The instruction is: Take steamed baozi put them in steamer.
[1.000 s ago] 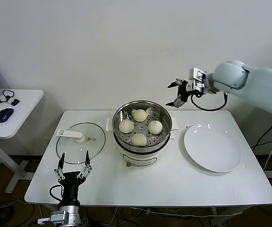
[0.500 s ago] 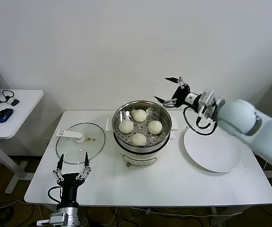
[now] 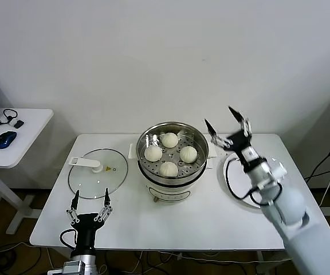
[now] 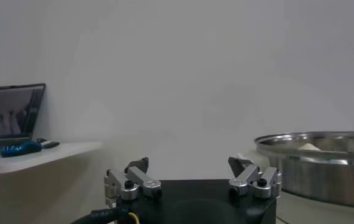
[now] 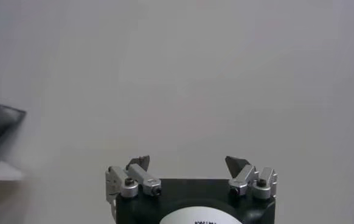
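Four steamed baozi are sitting on the perforated tray inside the steamer at table centre. The right gripper is swinging high above the table, over the white plate, fingers spread and empty. The left gripper is waiting at the near table edge, fingers apart, below the glass lid.

Head camera looks down over the table; both wrist cameras sit close behind their pincers, facing the wall; the left wrist shares the steamer ahead of its pincer.
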Tool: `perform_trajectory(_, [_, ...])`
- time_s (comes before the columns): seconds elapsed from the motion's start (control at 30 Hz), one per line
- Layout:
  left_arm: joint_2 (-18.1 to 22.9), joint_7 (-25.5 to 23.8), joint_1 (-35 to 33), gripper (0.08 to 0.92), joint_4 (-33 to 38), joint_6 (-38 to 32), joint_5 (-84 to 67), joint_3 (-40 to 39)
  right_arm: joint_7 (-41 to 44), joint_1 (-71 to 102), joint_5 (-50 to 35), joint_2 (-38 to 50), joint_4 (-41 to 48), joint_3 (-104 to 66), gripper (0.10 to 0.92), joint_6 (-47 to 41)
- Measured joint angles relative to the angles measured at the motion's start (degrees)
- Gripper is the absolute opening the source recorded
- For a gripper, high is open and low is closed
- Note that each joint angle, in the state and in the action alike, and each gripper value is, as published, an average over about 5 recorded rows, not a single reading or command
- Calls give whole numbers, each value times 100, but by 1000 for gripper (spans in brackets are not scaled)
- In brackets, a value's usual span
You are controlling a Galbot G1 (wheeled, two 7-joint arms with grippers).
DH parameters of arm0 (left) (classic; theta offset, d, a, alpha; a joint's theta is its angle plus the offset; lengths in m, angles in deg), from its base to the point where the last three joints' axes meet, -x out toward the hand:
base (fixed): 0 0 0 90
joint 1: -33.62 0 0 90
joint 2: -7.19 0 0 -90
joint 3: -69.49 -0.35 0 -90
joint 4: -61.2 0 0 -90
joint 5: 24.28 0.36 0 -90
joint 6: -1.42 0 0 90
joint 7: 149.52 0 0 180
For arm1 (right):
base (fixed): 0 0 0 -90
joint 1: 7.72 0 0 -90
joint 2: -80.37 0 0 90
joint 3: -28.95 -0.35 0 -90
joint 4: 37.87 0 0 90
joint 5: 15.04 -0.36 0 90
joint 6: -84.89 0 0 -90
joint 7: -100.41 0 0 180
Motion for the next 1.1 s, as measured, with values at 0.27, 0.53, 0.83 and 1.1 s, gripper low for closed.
perform_trajectory(0.27, [0,7,-7,823,-66,-29,38,5,-75,2323,136,-1078,-58,-835,823,1106])
perform_trajectory(0.53, [0,11,1,823,-101,-58,75,-8,-216,3778,282,-1840,-95,-1034,823,1960])
perform_trajectory(0.83, [0,10,3,823,-91,-61,119,-29,-387,4123,470,-2356,-206,-1044,823,2480])
perform_trajectory(1.1, [0,6,-5,823,-65,-69,144,-40,-485,4149,633,-2560,-245,-1057,823,2647])
